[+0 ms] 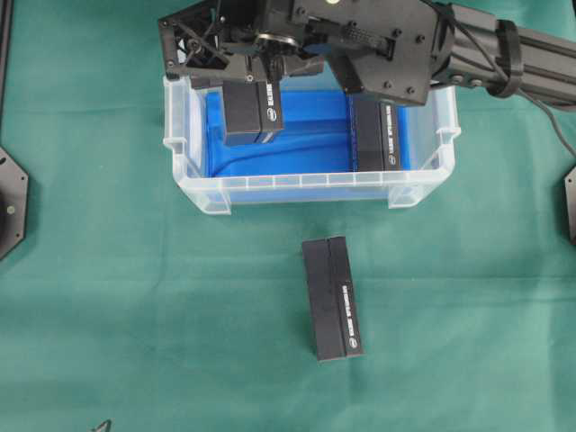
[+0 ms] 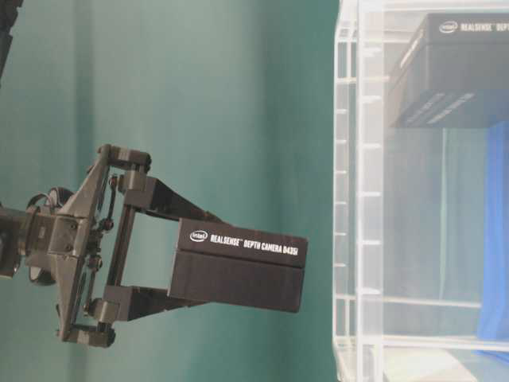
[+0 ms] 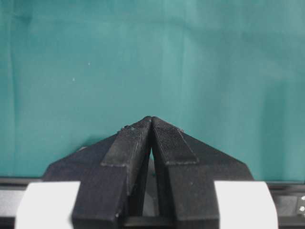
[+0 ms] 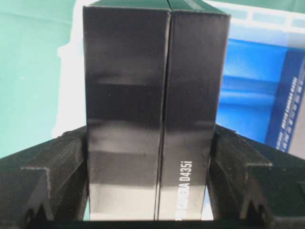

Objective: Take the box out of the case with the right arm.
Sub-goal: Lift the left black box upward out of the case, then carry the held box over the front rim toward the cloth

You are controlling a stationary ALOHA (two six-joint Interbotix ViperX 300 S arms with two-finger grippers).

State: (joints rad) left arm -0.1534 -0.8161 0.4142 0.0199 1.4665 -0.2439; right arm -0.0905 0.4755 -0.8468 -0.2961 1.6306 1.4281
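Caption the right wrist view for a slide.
Right gripper clamps a black box above the clear case.

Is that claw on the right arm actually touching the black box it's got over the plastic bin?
Touching. In the right wrist view both fingers press flat against the sides of the black box, with no gap showing.

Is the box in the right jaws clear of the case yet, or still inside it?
Lifted, but above the case rather than away from it. Table-level, the held box hangs outside the wall; overhead, it overlaps the blue interior.
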